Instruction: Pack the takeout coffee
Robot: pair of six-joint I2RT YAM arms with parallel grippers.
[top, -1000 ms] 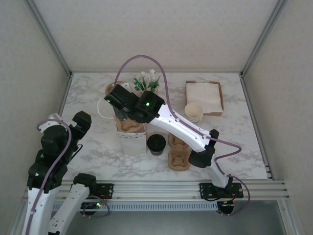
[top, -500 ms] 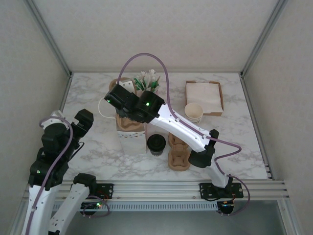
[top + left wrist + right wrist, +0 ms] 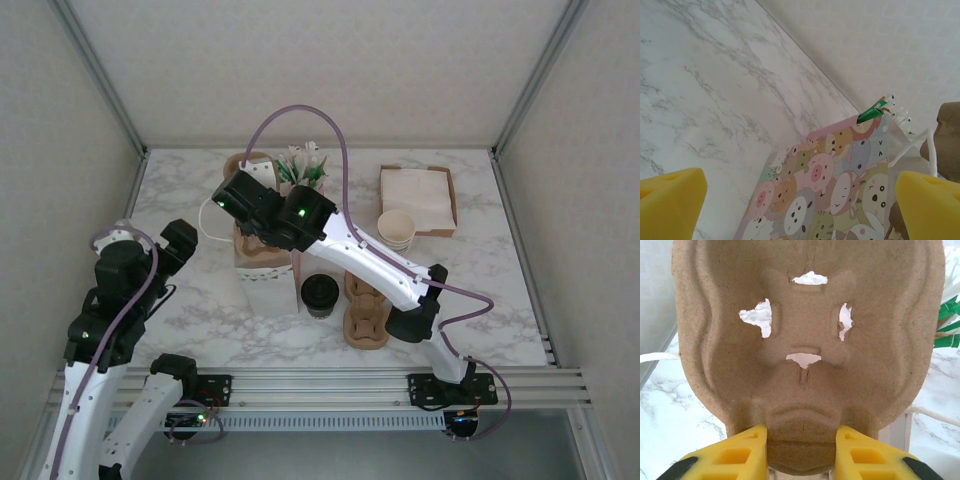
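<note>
The takeout coffee (image 3: pixel 320 292), a cream cup under a black lid, stands on the table just right of the animal-print paper bag (image 3: pixel 262 285). My right gripper (image 3: pixel 248 215) hangs over the bag's mouth, shut on a brown pulp cup carrier (image 3: pixel 262 256). In the right wrist view the carrier (image 3: pixel 805 340) fills the frame, with the gripper (image 3: pixel 800 456) pinching its lower edge between the yellow fingers (image 3: pixel 735 457). My left gripper (image 3: pixel 176 245) stands open left of the bag; in its wrist view the gripper (image 3: pixel 800 212) faces the bag's printed side (image 3: pixel 830 185).
A second pulp carrier (image 3: pixel 365 315) lies right of the coffee. A stack of lidless cream cups (image 3: pixel 397 228) and a napkin tray (image 3: pixel 418 195) sit at the back right. Green and white sticks (image 3: pixel 303 165) stand behind the bag. The bag's white handle (image 3: pixel 915 145) hangs loose.
My left arm has moved slightly right, closer to the bag. The right gripper with the carrier has shifted slightly back over the bag.
</note>
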